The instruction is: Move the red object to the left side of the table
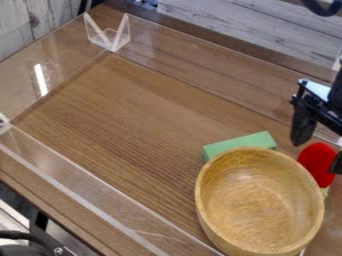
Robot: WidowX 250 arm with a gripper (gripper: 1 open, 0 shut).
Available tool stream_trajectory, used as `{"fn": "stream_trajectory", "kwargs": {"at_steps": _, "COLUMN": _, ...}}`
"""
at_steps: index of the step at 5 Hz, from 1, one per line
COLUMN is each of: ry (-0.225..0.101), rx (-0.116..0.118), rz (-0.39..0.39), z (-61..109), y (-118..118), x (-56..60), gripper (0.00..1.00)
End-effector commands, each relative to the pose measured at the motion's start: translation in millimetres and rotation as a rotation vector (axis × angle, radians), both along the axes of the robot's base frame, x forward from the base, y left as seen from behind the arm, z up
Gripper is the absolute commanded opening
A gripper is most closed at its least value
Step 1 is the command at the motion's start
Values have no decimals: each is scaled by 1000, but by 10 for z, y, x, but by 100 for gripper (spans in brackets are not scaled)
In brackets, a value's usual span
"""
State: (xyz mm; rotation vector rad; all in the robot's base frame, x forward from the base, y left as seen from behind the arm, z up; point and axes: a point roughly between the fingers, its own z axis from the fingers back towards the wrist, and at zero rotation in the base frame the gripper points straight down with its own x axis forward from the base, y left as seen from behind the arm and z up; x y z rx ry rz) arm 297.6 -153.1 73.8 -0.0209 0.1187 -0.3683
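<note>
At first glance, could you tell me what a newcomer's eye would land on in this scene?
The bright red object at the right edge stands out most, sitting beside the rim of a large wooden bowl in the lower right. A flat green block peeks out behind the bowl. The black gripper, jaws open, hangs just above the red object, while the rest of the table lies bare.

Pale horizontal planks [254, 22], whitewashed and weathered, are running behind the work surface along the top of the view. Clear acrylic panels [80, 195] are standing around the surface, catching bright glare at the upper left. A small clear V-shaped bracket [106, 32] is sitting at the far left corner. Dark floor and black cabling [16, 240] are showing at the lower left. Light is falling evenly and softly.
</note>
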Motion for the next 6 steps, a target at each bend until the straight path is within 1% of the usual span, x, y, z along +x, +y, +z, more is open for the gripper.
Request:
{"fn": "stream_trajectory", "kwargs": {"at_steps": 1, "ry": -53, "rx": -28, "rz": -26, "z": 87, "y": -43, "x": 28, "gripper": 100}}
{"fn": "stream_trajectory", "kwargs": {"at_steps": 2, "ry": -53, "rx": -27, "rz": -52, "z": 13, "y": -28, "x": -10, "gripper": 100}}
{"fn": "stream_trajectory", "kwargs": {"at_steps": 3, "ry": -67, "rx": -28, "rz": -90, "z": -39, "y": -35, "x": -3, "gripper": 100}}
{"fn": "stream_trajectory", "kwargs": {"at_steps": 4, "ry": -84, "rx": -27, "rz": -82, "z": -103, "y": -27, "x": 98, "gripper": 100}}
{"fn": "stream_trajectory", "kwargs": {"at_steps": 5, "ry": -94, "rx": -23, "rz": -66, "z": -171, "y": -29, "x": 201, "gripper": 100}}
{"fn": "stream_trajectory", "kwargs": {"at_steps": 6, "ry": -107, "rx": -27, "rz": -171, "z": -118, "y": -18, "x": 291, "gripper": 100}}
